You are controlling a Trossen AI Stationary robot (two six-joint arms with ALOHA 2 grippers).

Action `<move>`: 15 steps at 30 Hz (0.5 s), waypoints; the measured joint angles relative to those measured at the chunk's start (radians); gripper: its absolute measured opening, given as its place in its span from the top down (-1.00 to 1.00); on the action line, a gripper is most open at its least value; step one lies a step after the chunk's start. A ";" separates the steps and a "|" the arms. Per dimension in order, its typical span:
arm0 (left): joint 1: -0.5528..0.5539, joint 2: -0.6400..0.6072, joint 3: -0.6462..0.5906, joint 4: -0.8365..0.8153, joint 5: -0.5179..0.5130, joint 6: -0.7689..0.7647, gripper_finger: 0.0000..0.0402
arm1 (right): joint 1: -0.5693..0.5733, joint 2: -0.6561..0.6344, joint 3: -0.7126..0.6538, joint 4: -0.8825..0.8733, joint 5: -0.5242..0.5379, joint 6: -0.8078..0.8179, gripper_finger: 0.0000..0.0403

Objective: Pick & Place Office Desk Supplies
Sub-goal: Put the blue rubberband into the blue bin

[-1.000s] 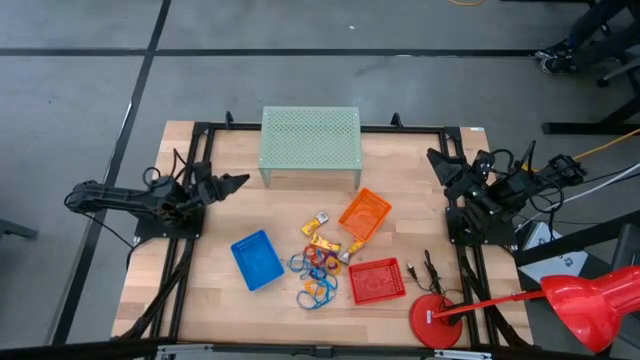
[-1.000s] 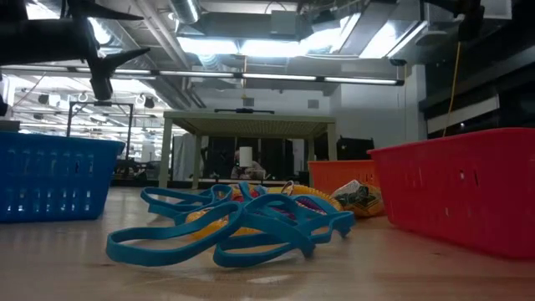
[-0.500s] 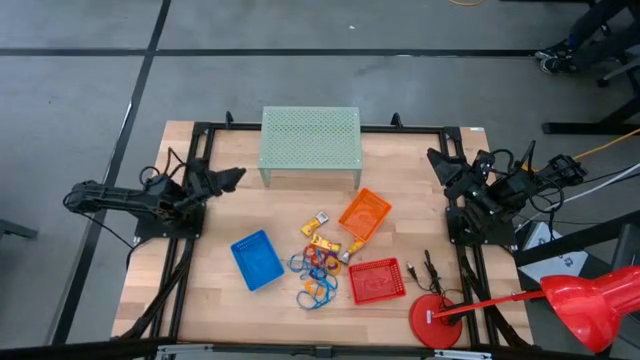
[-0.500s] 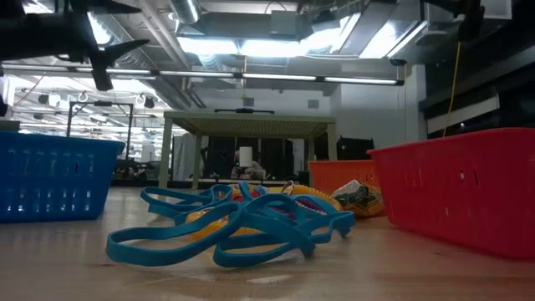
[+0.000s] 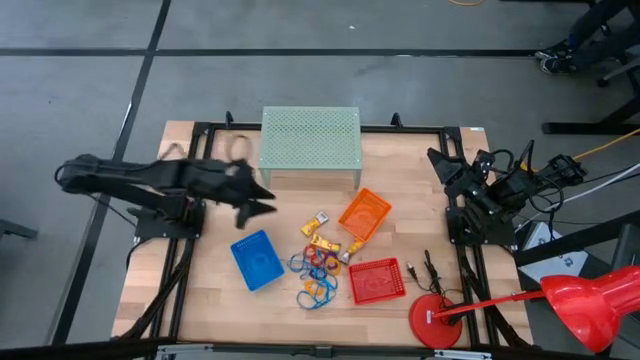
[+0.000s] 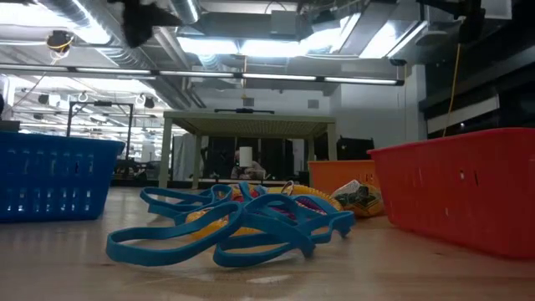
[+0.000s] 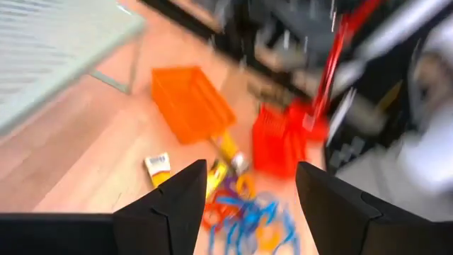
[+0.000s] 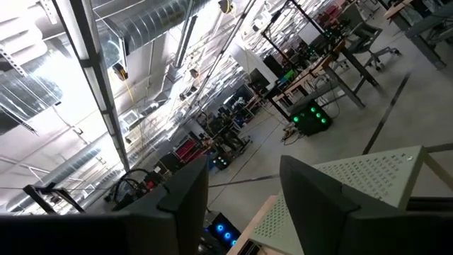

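A large robotics lab or industrial workshop is showing here. Exposed silver ducting (image 8: 152, 32) and strip lights (image 6: 251, 77) are running across an open ceiling, rows of workbenches (image 8: 311, 78) with equipment are stretching off behind, and a wooden table (image 5: 215, 290) is sitting on bare grey concrete floor (image 5: 80, 90).

Left tool (image 5: 262, 199) open, outstretched

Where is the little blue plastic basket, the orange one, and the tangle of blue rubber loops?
little blue plastic basket (image 5: 257, 260), high view, on its floor.
orange plastic basket (image 5: 364, 214), high view, on its floor.
tangle of blue rubber loops (image 6: 242, 227), low view, on a front loop.
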 joint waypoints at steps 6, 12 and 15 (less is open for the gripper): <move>-0.038 0.280 0.158 -0.085 0.034 0.207 -0.08 | 0.000 0.000 0.000 -0.001 0.000 -0.028 0.11; -0.113 0.530 0.312 -0.100 -0.047 0.228 -0.08 | 0.000 0.000 0.000 -0.005 -0.056 -0.029 0.11; -0.158 0.680 0.405 -0.145 -0.068 0.224 -0.08 | 0.000 0.000 0.000 -0.015 -0.142 -0.030 0.11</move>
